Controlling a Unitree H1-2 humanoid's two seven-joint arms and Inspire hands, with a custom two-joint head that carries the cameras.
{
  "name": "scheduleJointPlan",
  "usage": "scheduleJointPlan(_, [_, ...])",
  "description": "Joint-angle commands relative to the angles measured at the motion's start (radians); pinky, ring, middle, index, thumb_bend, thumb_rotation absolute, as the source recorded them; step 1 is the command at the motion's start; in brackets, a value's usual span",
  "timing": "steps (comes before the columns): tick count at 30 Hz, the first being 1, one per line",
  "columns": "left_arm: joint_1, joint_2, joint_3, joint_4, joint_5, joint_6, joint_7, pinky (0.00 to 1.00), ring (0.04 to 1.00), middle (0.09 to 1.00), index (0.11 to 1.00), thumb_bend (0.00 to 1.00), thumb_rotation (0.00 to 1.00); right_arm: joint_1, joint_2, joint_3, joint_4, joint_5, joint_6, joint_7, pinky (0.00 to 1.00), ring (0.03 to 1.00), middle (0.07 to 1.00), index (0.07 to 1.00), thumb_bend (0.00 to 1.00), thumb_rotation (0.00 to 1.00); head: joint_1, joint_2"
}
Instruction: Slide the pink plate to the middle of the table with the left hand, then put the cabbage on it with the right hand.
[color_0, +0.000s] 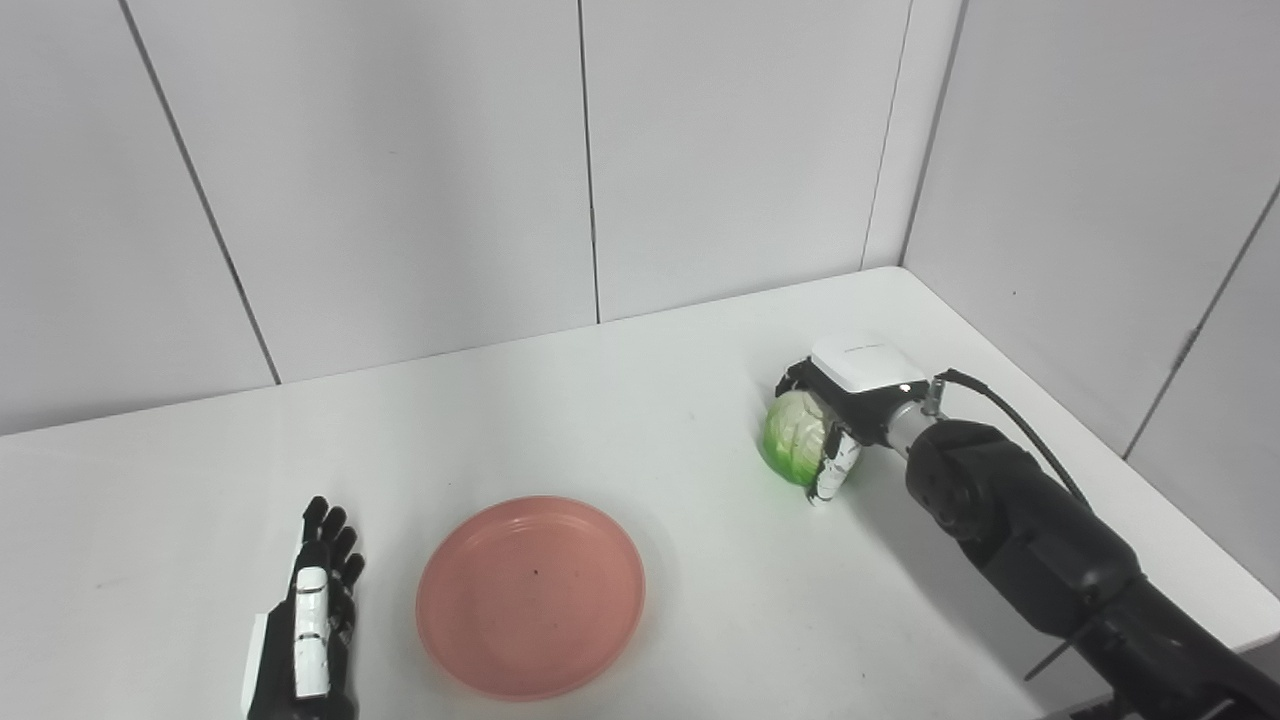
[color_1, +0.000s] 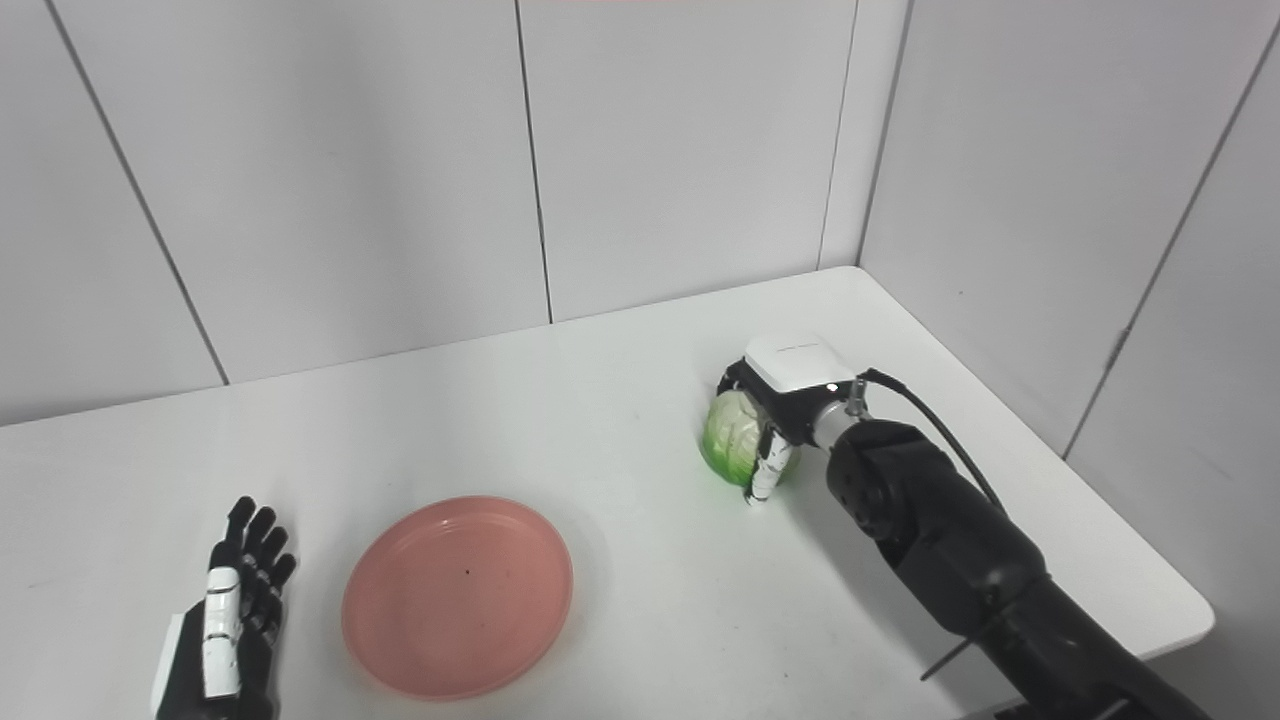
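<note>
The cabbage (color_0: 792, 437), a pale green head with a whitish veined top, sat on the white table (color_0: 700, 600) toward its right side, well apart from the plate. The right hand (color_0: 838, 420) was wrapped around it from the right: its fingers (color_0: 832, 466) curled down across the near face of the cabbage and touched it, with more of the hand reaching over the far side, so the head was enclosed in the grasp. Whether the cabbage rested on the table or was lifted just clear of it could not be told. The black right arm (color_0: 1030, 540) ran from the bottom right corner up to the hand's white back, with a dark cable (color_1: 940, 430) looping alongside the wrist. The pink plate (color_0: 530, 595) lay flat near the front edge, about the middle of the table's width, and held nothing. The left hand (color_0: 310, 620) lay just beside the plate on its left, not touching it, with its fingers (color_1: 255, 535) stretched forward and slightly apart, holding nothing. Grey wall panels (color_0: 400, 180) closed off the table at the back and on the right.
</note>
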Motion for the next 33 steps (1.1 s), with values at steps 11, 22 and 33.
scheduleJointPlan(11, [0.037,-0.034,-0.026,-0.022,0.049,0.019,0.018,1.0,1.0,1.0,1.0,0.53,1.0,-0.071,0.011,-0.063,-0.246,0.015,-0.006,0.016,0.27,0.357,0.442,0.488,0.53,0.0,0.079,0.023])
scheduleJointPlan(22, [0.046,-0.071,-0.07,-0.08,0.101,0.073,0.046,1.0,1.0,1.0,1.0,0.55,1.0,-0.145,0.121,-0.038,-0.416,0.052,-0.019,0.131,0.27,0.35,0.443,0.486,0.53,0.0,0.23,0.058])
scheduleJointPlan(33, [0.03,-0.146,-0.086,-0.063,0.137,0.052,0.094,1.0,1.0,1.0,1.0,0.51,1.0,-0.197,0.225,0.033,-0.421,0.081,-0.085,0.189,0.22,0.299,0.433,0.485,0.53,0.0,0.398,0.086])
